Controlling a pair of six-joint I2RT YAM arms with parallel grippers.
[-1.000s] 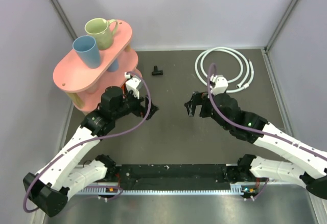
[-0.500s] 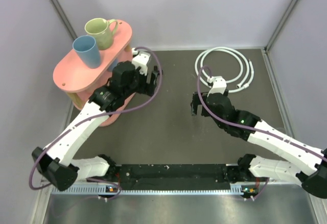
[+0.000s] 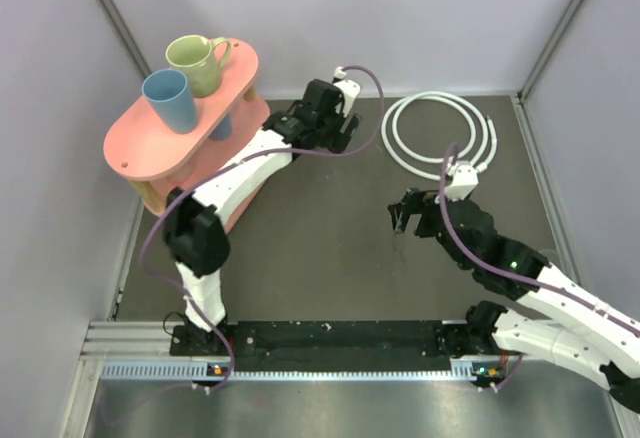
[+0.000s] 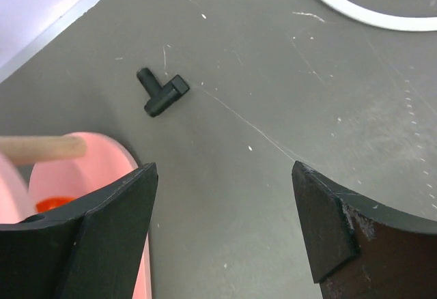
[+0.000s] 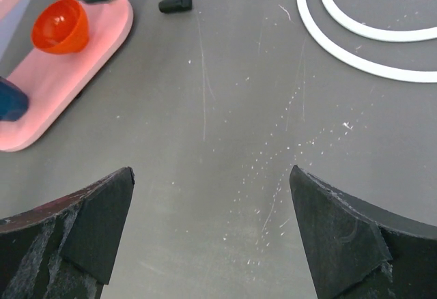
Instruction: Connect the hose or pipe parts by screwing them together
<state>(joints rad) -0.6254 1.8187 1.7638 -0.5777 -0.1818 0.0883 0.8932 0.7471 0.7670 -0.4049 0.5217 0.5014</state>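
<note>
Small black T-shaped plastic connector (image 4: 162,93) flat near dark worktop (image 3: 320,258) far edge. Left claw (image 4: 222,224) spread above it. Coiled thin white flexible hose (image 3: 440,98) far-right corner. Right claw (image 5: 212,231) spread, empty.

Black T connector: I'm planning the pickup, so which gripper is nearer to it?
Left. The left gripper hovers open just short of the connector; the right gripper, also open, is much farther back.

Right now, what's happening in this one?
Nothing is held yet. The left gripper, open, hovers just short of the small black T connector, which lies on the table beside the pink shelf. The right gripper, also open, hovers over the middle of the table. The coiled white hose lies untouched at the far right.
</note>
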